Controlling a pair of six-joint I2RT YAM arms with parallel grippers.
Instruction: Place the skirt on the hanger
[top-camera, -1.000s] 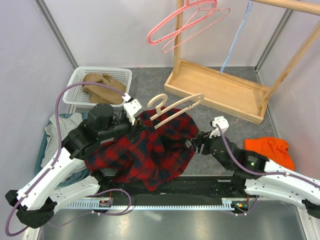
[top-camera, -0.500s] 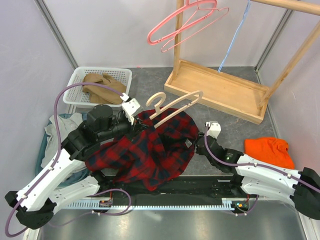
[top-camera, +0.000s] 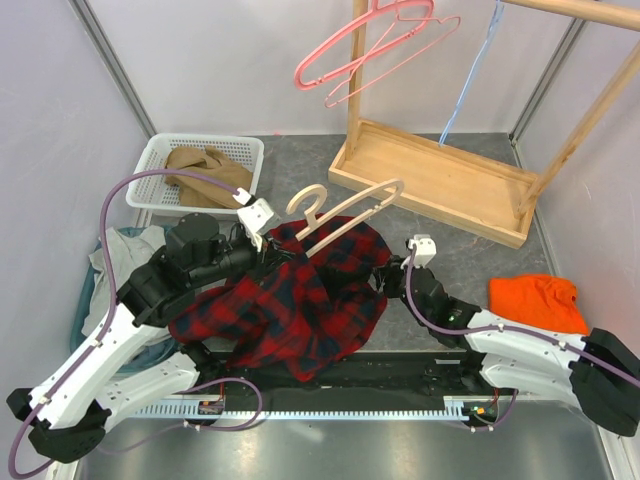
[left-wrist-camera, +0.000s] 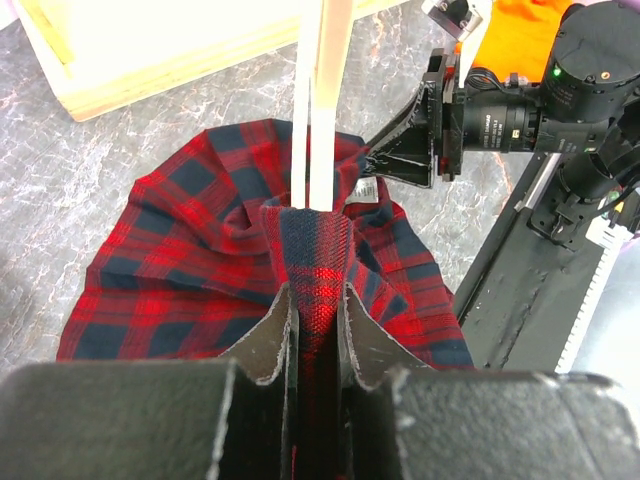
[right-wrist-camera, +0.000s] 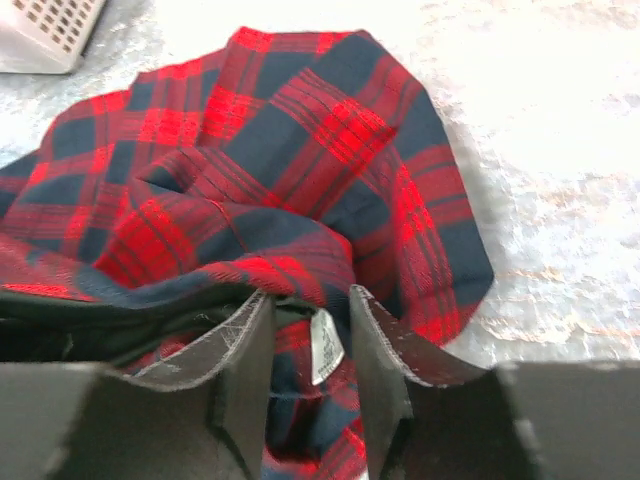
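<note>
The tan-brown skirt (top-camera: 205, 172) lies bunched in the white basket (top-camera: 160, 150) at the back left, with no gripper near it. The pink hanger (top-camera: 370, 45) hangs high on the rack, also untouched. My left gripper (top-camera: 270, 250) (left-wrist-camera: 318, 300) is shut on a fold of the red plaid shirt (top-camera: 290, 300) (left-wrist-camera: 180, 260), just below the pale wooden hanger (top-camera: 345, 212) (left-wrist-camera: 320, 100) that sticks out of it. At the shirt's right edge my right gripper (top-camera: 385, 283) (right-wrist-camera: 310, 310) is closing on the plaid cloth (right-wrist-camera: 300, 130), a white label between its fingers.
A wooden rack with a tray base (top-camera: 440, 180) stands at the back right, a light-blue hanger (top-camera: 470, 85) dangling from it. An orange cloth (top-camera: 540, 300) lies at the right. A grey garment (top-camera: 115, 255) lies at the left under my left arm.
My right gripper has moved left to the shirt's right edge and is closing its fingers round the cloth. The left gripper and wooden hanger shifted slightly left.
</note>
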